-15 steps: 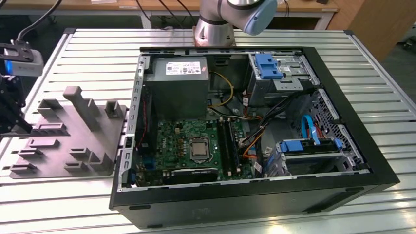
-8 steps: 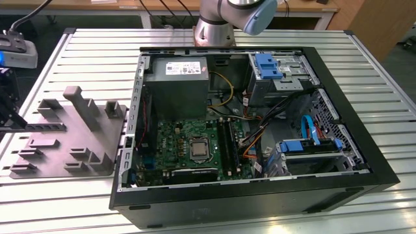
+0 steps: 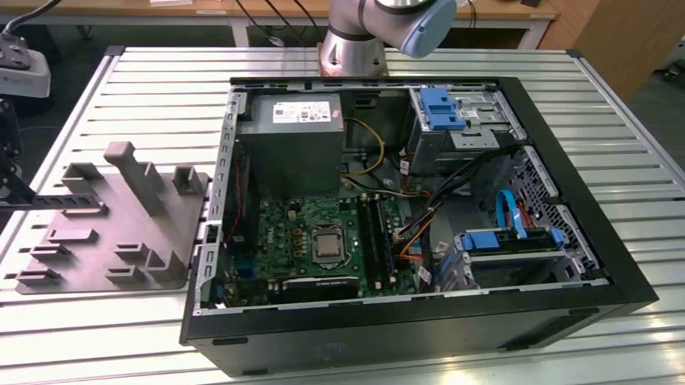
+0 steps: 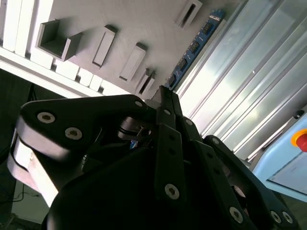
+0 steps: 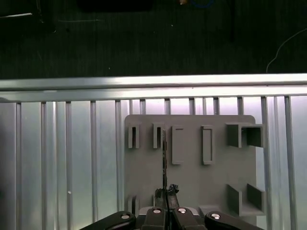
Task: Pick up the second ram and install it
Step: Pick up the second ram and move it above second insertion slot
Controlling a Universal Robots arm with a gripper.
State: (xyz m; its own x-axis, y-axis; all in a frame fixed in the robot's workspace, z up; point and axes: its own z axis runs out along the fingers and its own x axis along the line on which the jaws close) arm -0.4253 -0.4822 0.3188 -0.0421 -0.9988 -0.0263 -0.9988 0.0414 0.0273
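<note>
The second ram point(image 4: 194, 46) is a long, thin blue-black stick with dark chips along it. My gripper point(image 4: 163, 94) is shut on one end of it. In the first wrist view the ram point(image 5: 164, 155) shows edge-on, reaching out from the gripper point(image 5: 165, 192) over the grey tray point(image 5: 192, 187). In the exterior view the gripper point(image 3: 24, 205) is at the far left edge. There the ram point(image 3: 70, 200) sticks out level over the grey tray point(image 3: 96, 249). I cannot tell whether the stick still touches the tray.
The open computer case point(image 3: 578, 233) lies in the middle of the slatted metal table point(image 3: 139, 88). Inside are the grey power supply box point(image 3: 289, 144), the motherboard with its silver processor socket point(image 3: 326, 245), dark memory slots point(image 3: 374, 233) and loose cables. The tray's upright posts point(image 3: 134, 172) stand close to the ram.
</note>
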